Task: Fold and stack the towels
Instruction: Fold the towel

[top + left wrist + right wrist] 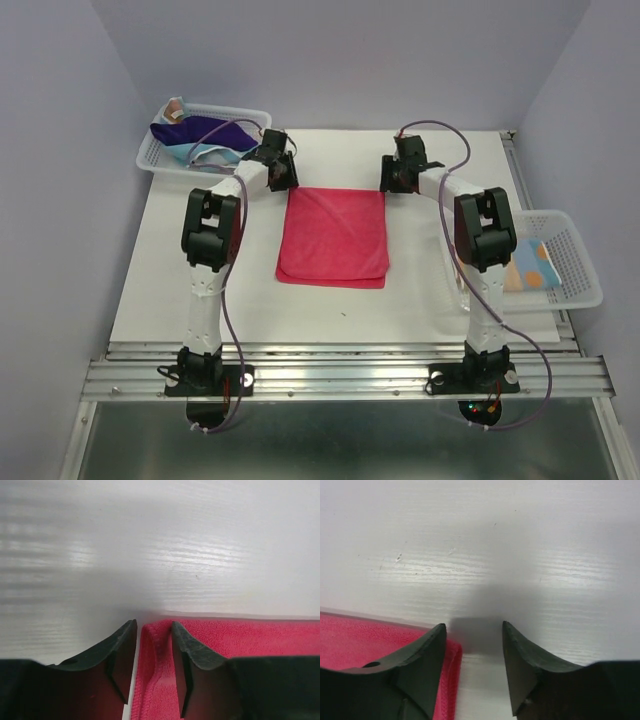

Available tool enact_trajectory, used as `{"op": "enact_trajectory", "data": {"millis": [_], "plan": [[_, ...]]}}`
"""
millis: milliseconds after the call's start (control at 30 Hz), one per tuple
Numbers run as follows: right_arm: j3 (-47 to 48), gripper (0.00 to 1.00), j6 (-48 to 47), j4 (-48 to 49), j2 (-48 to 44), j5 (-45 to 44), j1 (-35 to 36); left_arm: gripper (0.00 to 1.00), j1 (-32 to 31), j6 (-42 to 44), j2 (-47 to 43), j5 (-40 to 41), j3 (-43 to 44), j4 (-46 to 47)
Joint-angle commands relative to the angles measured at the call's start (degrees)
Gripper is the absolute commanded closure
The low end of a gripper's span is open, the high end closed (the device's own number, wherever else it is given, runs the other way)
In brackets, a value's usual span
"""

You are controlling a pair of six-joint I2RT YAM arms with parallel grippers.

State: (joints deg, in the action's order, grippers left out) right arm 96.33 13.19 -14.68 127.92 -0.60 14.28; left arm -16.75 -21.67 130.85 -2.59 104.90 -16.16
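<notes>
A bright pink towel (335, 235) lies folded flat in the middle of the white table (200, 290). My left gripper (283, 172) is at its far left corner, my right gripper (390, 175) at its far right corner. In the left wrist view the left gripper (154, 625) stands slightly open around the towel's raised hem (155, 650), with a gap beside the left finger. In the right wrist view the right gripper (474, 626) is open over bare table, the pink towel's edge (365, 640) at its left finger. A navy-purple towel (205, 130) and a light blue towel (205, 153) lie in the far-left basket. The orange-patterned towel (530, 265) lies in the right basket.
A white mesh basket (160, 155) stands at the far left corner of the table. Another white mesh basket (580, 270) hangs at the right edge. Pale walls close in the back and both sides.
</notes>
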Motion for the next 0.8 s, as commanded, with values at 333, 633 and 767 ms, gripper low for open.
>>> {"op": "enact_trajectory", "data": {"millis": [333, 633, 767], "plan": [[-2.64, 0.53, 1.84, 2.37, -1.53, 10.18, -0.57, 1.00, 0.76, -0.04, 2.22, -4.44, 1.89, -0.97], [-3.17, 0.66, 3.51, 1.05, -1.88, 10.19, -0.48, 1.00, 1.11, -0.74, -3.40, -7.69, -5.66, 5.43], [-5.72, 0.90, 4.04, 1.76, -3.64, 9.74, -0.48, 1.00, 1.11, -0.30, -6.39, -8.75, -8.66, 8.34]]}}
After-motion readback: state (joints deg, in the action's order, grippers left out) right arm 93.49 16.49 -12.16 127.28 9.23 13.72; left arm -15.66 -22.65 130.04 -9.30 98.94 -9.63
